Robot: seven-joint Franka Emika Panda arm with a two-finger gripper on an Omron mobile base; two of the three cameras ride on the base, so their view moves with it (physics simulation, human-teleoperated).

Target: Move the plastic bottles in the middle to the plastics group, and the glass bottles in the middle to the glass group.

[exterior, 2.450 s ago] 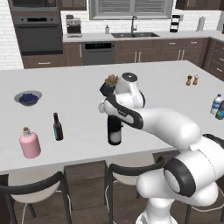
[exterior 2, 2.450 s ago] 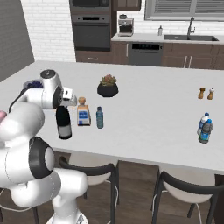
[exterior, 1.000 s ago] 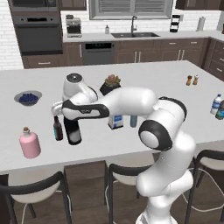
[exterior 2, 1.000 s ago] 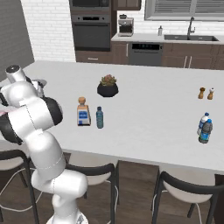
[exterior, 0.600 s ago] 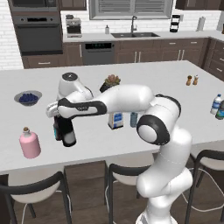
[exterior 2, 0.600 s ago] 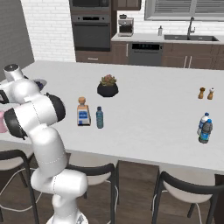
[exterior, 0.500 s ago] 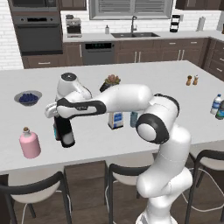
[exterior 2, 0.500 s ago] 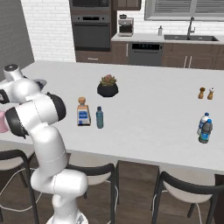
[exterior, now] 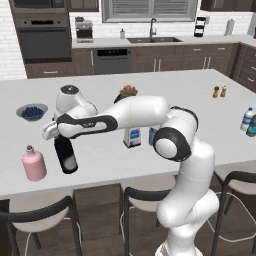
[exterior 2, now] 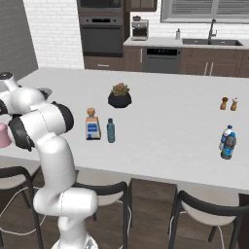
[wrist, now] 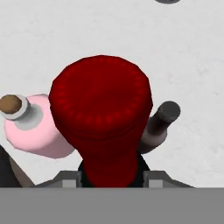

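- The hand (exterior: 56, 131) is clamped around the neck of the wine bottle (exterior: 65, 155); in the hand view its red top (wrist: 101, 109) rises between the finger tips.
- The wine bottle hangs tilted from the hand just above the white surface (exterior: 200, 100).
- Just beside the hand sits the pink flask (exterior: 33, 164) with its cork stopper — close to the bottle, apart from it.
- On the bottle's other side in the hand view, the beer bottle (wrist: 159, 124) leans out from behind it.
- Well away from the hand along the arm stand the square clear bottle (exterior 2: 92, 125) and the small teal bottle (exterior 2: 111, 131), side by side.
- Farthest from the hand — the water bottle (exterior 2: 224, 137) and a darker bottle (exterior 2: 228, 146), touching.
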